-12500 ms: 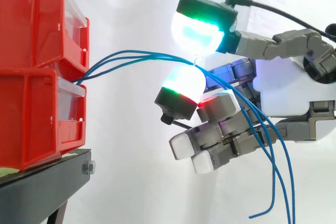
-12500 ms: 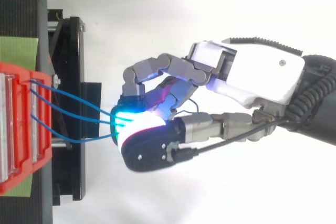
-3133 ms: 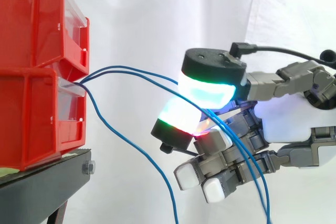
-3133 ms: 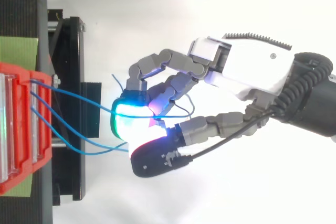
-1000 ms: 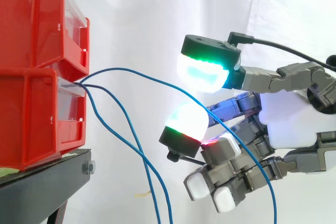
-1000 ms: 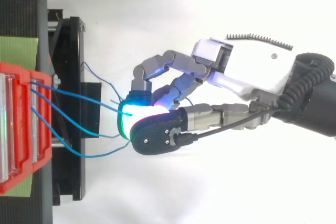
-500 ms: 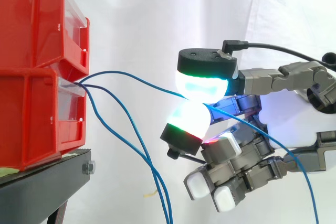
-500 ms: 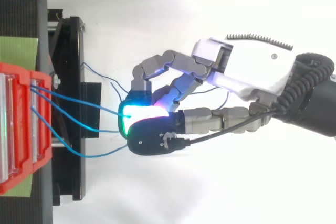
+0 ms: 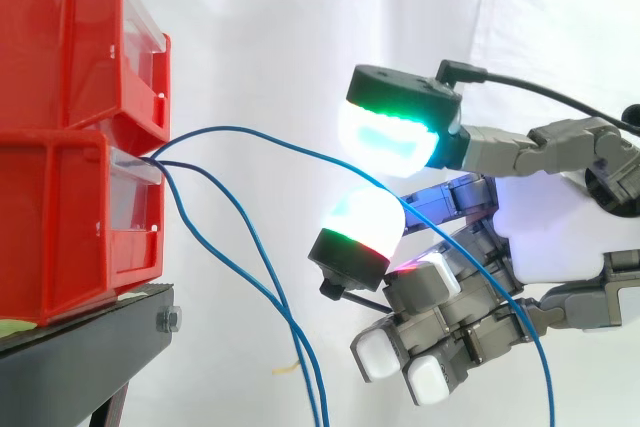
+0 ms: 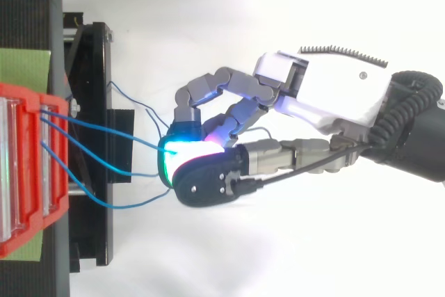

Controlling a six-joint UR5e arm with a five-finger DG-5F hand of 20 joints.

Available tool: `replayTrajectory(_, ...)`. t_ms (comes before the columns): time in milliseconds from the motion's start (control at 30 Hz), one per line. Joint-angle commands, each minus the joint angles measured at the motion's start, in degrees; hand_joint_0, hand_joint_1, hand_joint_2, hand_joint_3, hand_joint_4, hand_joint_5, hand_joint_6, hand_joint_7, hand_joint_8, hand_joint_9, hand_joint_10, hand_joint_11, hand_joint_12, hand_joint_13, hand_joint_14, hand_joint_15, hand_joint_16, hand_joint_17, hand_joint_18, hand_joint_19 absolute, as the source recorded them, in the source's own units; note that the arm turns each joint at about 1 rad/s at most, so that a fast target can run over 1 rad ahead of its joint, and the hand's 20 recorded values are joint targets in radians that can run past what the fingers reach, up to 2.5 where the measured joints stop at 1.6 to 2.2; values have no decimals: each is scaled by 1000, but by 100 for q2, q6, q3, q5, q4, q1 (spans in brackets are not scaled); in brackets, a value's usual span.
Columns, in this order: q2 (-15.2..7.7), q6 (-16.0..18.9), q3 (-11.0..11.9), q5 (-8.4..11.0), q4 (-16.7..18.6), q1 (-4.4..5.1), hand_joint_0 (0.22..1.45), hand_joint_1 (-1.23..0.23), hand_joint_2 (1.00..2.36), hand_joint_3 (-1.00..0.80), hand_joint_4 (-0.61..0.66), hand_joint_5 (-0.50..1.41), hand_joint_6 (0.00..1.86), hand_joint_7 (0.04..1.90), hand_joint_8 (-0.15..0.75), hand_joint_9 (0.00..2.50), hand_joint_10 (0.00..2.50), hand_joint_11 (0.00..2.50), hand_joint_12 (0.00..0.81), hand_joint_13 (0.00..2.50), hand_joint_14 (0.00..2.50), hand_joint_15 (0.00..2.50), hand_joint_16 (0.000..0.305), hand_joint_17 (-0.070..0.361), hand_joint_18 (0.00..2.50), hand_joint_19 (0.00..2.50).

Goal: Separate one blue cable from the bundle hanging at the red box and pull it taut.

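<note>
Hand (image 9: 560,232) level from right, grip released; blue cable (image 9: 240,129) from red box (image 9: 60,217) running between parted pads (image 9: 390,137).

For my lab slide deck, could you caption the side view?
Side view: one blue cable arcs from the red bins between the parted fingertip pads of the hand, while two others hang slack.

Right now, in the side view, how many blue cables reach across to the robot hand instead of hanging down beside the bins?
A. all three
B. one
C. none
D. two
B: one cable arcs from the bins to the robot hand and passes between its pads, which stand apart; the other two hang down.
</note>
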Motion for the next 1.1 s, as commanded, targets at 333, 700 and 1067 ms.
replayTrajectory(333, 0, 23, -5, 0, 11, 12, 576, -650, 1021, -85, 146, -142, 885, 1248, 376, 1110, 19, 1168, 410, 800, 24, 667, 54, 121, 708, 661)
replayTrajectory(700, 0, 23, 4, 0, 2, 12, 622, -764, 1022, -9, 87, -172, 927, 1334, 365, 1069, 18, 1161, 404, 783, 22, 666, 53, 119, 687, 649)
replayTrajectory(1067, 0, 23, -5, 0, -7, 12, 587, -451, 1008, -404, 170, -129, 877, 1346, 355, 1163, 22, 1172, 390, 757, 22, 671, 50, 112, 614, 697)
